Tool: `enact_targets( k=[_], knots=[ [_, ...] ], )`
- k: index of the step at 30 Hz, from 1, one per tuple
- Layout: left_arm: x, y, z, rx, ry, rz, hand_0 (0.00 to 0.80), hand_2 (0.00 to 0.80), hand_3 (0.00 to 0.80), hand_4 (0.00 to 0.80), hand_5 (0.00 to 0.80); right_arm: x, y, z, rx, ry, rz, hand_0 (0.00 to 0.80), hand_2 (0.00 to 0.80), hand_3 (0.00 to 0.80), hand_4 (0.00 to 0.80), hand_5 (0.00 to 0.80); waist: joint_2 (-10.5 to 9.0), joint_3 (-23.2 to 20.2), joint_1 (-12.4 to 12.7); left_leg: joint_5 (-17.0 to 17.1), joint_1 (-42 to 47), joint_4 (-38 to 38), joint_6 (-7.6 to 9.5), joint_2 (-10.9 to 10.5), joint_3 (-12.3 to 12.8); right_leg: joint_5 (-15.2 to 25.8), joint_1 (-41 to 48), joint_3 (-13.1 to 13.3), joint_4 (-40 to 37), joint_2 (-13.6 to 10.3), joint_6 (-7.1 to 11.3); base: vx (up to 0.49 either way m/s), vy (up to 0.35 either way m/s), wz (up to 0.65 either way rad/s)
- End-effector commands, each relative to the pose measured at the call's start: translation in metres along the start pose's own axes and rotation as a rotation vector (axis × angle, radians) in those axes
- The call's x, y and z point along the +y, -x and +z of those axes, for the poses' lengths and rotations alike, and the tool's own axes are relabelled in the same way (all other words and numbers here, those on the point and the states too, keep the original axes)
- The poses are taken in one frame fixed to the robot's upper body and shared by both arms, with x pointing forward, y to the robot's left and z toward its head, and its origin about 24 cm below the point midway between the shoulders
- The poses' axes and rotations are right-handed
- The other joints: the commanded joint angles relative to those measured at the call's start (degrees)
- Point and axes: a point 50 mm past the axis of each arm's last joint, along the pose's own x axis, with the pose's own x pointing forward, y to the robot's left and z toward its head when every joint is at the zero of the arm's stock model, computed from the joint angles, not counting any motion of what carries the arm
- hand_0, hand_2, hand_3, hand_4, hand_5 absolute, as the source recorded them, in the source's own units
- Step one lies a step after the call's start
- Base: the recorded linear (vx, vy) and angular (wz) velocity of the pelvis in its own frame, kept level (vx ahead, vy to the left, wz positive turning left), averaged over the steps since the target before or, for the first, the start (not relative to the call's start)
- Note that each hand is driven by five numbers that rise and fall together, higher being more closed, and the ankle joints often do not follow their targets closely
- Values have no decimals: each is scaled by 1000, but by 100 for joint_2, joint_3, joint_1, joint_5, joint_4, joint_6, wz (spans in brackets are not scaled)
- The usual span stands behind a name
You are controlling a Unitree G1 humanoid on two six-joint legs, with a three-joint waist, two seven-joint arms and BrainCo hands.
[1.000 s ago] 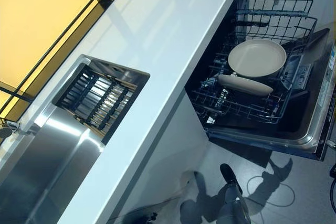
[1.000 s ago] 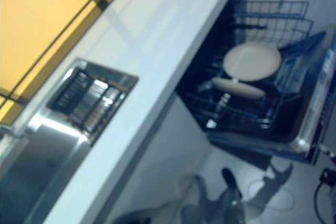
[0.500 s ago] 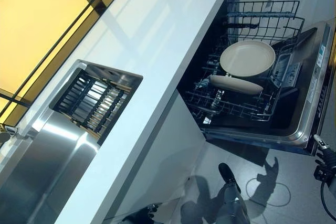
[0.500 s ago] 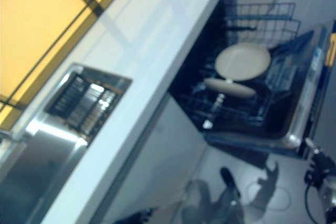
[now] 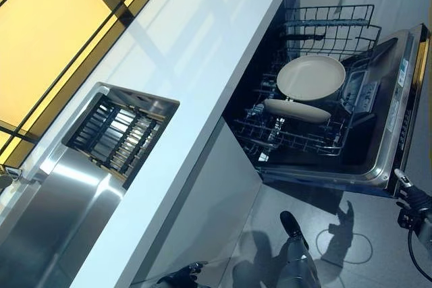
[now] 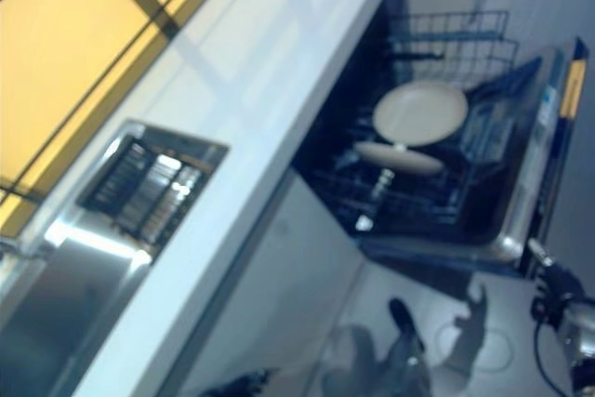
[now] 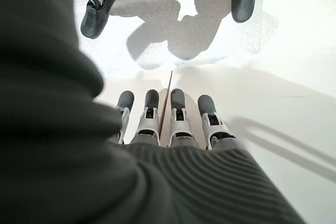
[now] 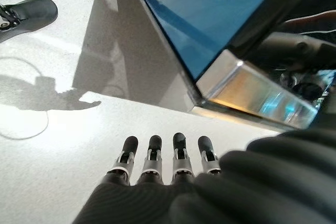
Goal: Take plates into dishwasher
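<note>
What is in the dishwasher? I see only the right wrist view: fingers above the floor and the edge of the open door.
Observer: Two cream plates sit in the lower rack.
Operator: Is either hand holding a plate?
Observer: No. The left hand hangs with straight fingers, holding nothing.
Operator: Any plates waiting on the counter?
Observer: None shows on the white countertop; the steel sink holds only a drain rack.

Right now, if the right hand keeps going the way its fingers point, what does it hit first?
Probably the floor: the right hand points its straight fingers down at bare floor, short of the open dishwasher door. Depth is unclear.
</note>
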Motion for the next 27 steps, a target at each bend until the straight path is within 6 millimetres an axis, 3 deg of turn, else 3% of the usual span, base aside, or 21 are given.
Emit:
enact_targets(
  k=[1, 27],
  knots=[
    [19, 4, -8, 34, 12, 62, 0, 0, 0, 0, 0, 68, -4, 56, -259, 42, 203, 0, 0, 0, 0, 0, -143, -100, 30, -708, -39, 1069, 174, 357, -338, -755, 469, -152, 210, -93, 79, 21, 15, -3],
    [16, 0, 6, 42, -33, 29, 0, 0, 0, 0, 0, 141, 29, 165, -582, 232, 433, 0, 0, 0, 0, 0, -208, -90, 292, -519, -226, 907, 113, 395, -480, -839, 565, -183, 185, -5, 65, 2, -7, 0]
  ],
)
